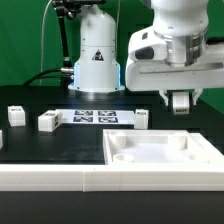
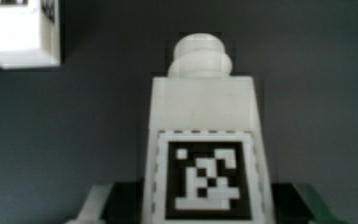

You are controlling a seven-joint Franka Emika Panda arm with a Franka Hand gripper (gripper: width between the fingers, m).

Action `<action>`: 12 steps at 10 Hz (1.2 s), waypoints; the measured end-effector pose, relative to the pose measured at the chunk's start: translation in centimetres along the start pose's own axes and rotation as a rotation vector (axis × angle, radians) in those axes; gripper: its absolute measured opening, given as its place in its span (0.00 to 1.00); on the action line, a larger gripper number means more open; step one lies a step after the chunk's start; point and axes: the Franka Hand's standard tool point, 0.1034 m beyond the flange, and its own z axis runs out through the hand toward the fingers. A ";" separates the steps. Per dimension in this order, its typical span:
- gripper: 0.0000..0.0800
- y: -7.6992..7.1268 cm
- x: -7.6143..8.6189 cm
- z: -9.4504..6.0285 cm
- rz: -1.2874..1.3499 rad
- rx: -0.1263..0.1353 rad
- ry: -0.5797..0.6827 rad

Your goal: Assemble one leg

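**Scene, largest to smallest.** We see a wide black table (image 1: 30, 145) carrying all the parts. The white robot arm (image 1: 170, 40) reaches in over the table at the exterior view's right.

The broad, flat white tray-like panel with round corner sockets (image 1: 160, 152) lies at the front of the table, towards the exterior view's right. The thin white marker board (image 1: 95, 117) lies flat farther back, near the middle.

The two-finger gripper (image 1: 181, 100) hangs behind the panel's far edge, with its fingers (image 1: 170, 97) pointing down.

We find the small white stubby plastic leg with a black-and-white square tag (image 2: 202, 110) clamped between the fingers (image 2: 114, 205), which press on its two sides at the tagged end. In the exterior view a clear white block of the leg (image 1: 181, 103) shows between them.

**Orientation.** The leg's long axis runs crosswise to the fingers, so it lies roughly level. Its rounded tip points away from the wrist, out sideways over the table, and its tag faces the wrist camera.

Three similar small white posts (image 1: 48, 120) (image 1: 15, 115) (image 1: 143, 118) lie loose on the table, beside the marker board and well apart from the gripper.
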 end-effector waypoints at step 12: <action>0.36 -0.2 6.2 -4.2 -0.435 -0.084 0.634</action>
